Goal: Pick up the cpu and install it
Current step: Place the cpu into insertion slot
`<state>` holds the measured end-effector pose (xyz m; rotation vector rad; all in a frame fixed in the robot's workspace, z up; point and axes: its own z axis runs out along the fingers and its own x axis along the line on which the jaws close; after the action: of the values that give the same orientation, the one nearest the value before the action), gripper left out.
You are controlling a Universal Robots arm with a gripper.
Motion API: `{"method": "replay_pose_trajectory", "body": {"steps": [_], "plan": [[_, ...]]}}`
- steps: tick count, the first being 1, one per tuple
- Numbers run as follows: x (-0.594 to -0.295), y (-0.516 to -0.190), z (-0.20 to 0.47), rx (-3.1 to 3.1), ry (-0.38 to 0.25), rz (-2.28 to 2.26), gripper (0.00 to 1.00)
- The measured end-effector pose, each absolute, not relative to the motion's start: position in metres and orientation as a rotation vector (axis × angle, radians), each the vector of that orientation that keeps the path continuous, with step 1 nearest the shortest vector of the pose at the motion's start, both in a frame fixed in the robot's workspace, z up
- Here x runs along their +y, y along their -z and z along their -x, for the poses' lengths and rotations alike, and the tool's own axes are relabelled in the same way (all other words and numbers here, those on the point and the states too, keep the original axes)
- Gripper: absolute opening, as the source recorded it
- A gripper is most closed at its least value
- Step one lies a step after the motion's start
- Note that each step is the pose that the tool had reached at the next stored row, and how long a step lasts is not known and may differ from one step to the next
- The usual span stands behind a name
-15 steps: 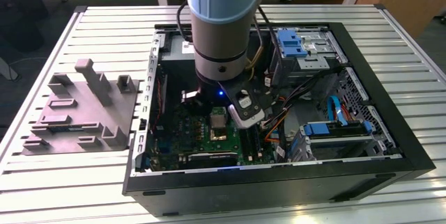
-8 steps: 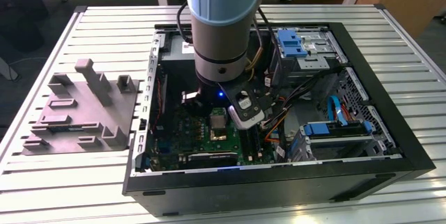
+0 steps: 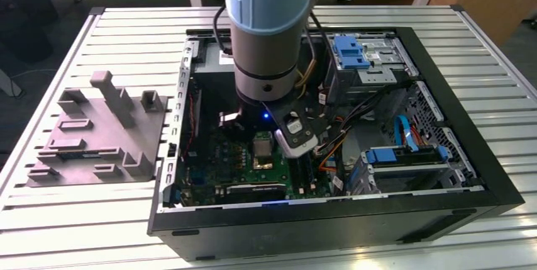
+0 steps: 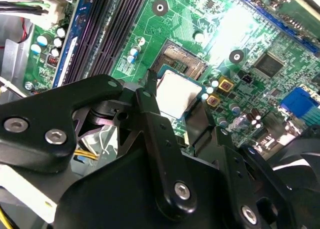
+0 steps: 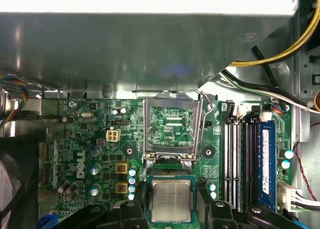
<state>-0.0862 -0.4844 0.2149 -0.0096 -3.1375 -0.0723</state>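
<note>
Gripper (image 4: 174, 100) pinches the cpu (image 5: 171, 200) by its edges, jaws closed to chip width, just beside the open socket (image 4: 183, 59) on the mobo (image 5: 85, 134). Prob. not seated, hard to tell. Risks: tilt or offset on lowering bends socket pins; thin edge grip slips.

Exterior view: from high up, looking steeply down into the whole open computer case (image 3: 336, 223). Both wrist views: close over the green board (image 5: 85, 139), sharing the chip (image 4: 177, 93).

Slatted metal table (image 3: 134, 37); on it an open computer case (image 3: 319, 223) and grey moulded tray (image 3: 92, 150)
</note>
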Motion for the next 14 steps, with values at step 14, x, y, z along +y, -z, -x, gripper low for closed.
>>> {"method": "replay_pose_trajectory", "body": {"steps": [14], "plan": [[-0.489, -0.200, 0.086, -3.138, 0.073, 0.010, 0.47]]}}
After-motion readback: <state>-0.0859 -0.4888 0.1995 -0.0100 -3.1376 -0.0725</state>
